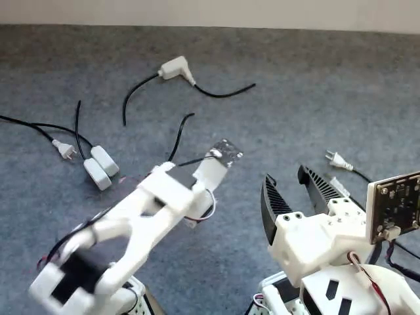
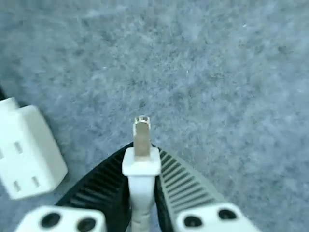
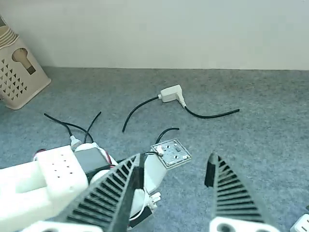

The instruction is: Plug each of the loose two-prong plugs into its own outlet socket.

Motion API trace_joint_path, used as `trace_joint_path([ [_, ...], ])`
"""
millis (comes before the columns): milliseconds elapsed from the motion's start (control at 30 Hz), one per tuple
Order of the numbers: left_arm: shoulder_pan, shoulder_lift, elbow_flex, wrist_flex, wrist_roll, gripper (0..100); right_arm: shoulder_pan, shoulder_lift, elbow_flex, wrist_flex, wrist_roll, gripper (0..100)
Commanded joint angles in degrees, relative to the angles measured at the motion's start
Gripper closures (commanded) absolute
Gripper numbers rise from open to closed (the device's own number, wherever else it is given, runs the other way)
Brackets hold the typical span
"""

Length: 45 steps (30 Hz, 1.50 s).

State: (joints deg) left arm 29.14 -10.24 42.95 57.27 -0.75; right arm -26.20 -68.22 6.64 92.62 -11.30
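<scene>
Bare worktop (image 1: 315, 98) lies open at the far right. The left arm (image 1: 157, 203) crosses the near middle, barring the way leftward from the right pincer (image 1: 284, 173). Black cables (image 1: 78, 128) and two white socket blocks (image 1: 100, 167) crowd the left.

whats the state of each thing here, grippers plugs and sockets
left gripper: shut on a plug
held plug: gripped, prongs pointing out, not in a socket
right gripper: open, empty
plug near the right gripper: loose on the carpet, unplugged
plug by the paired sockets: loose, unplugged
paired sockets: lying side by side, look empty
far socket: seems to have a plug in it
</scene>
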Motion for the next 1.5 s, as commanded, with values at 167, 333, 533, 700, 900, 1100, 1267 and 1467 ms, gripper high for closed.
trace_joint_path([
  [167, 1.0, 16.5, -13.1, 2.0, 0.3, 95, 0.7, -0.2, -0.7, 0.3, 0.7, 79.2],
  [333, 0.7, 16.7, -13.2, 2.2, 0.4, 86, 0.7, -0.2, -0.7, 1.4, 0.8, 79.2],
  [533, 0.7, 16.2, -13.2, 2.4, 0.2, 86, 0.7, -0.2, -0.7, 1.4, 0.8, 79.2],
  [700, 1.0, 16.2, -14.8, 2.1, 0.0, 86, 0.7, -0.2, -0.6, 1.4, 0.8, 79.2],
  [900, 2.2, 16.8, -17.0, 2.0, -0.1, 82, 0.7, -0.2, 2.9, 1.2, 0.8, 79.2],
  [1100, 2.3, 16.8, -17.4, 1.9, -1.8, 81, 0.7, -0.2, 2.9, 0.9, 0.8, 79.2],
  [1267, 3.2, 16.8, -17.3, -0.7, -3.7, 81, 0.7, -0.2, 2.9, 0.9, 0.8, 79.2],
  [1467, 4.3, 16.8, -17.0, -2.5, -7.2, 81, 0.7, -0.2, 3.1, 0.9, 0.8, 79.2],
])
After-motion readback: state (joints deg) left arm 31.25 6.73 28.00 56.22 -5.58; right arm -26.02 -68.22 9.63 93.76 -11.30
